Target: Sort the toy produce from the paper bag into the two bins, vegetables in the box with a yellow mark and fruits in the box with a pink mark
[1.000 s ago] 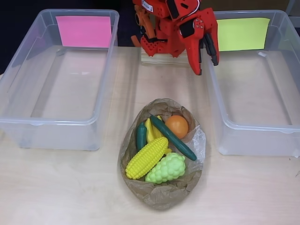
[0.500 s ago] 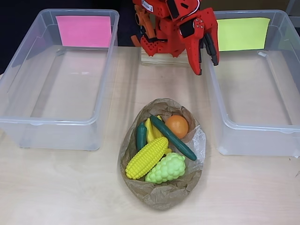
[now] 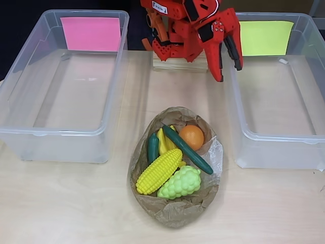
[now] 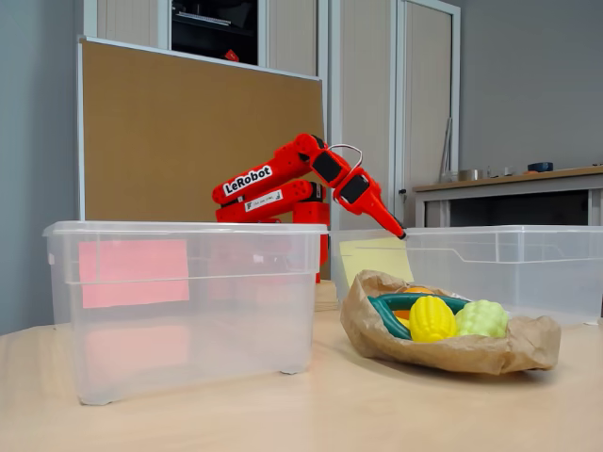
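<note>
A crumpled paper bag (image 3: 175,209) lies open at the table's middle front. It holds a yellow corn cob (image 3: 158,171), light green grapes (image 3: 180,183), an orange (image 3: 191,136), a long dark green cucumber (image 3: 187,149), a shorter dark green piece (image 3: 153,147) and a yellow piece (image 3: 163,142). The clear box with the pink mark (image 3: 91,33) stands at the left, the one with the yellow mark (image 3: 265,37) at the right; both hold nothing. My red gripper (image 3: 229,74) hangs open and holding nothing, raised above the right box's near-left rim. In the fixed view the gripper (image 4: 397,227) points down behind the bag (image 4: 452,353).
The arm's base sits on a wooden block (image 3: 179,63) at the back between the two boxes. Bare light wood table (image 3: 66,203) runs along the front and on either side of the bag. A brown board (image 4: 179,132) stands behind the arm.
The gripper has shifted slightly to the right, toward the yellow-marked box. The bag and its produce have not moved.
</note>
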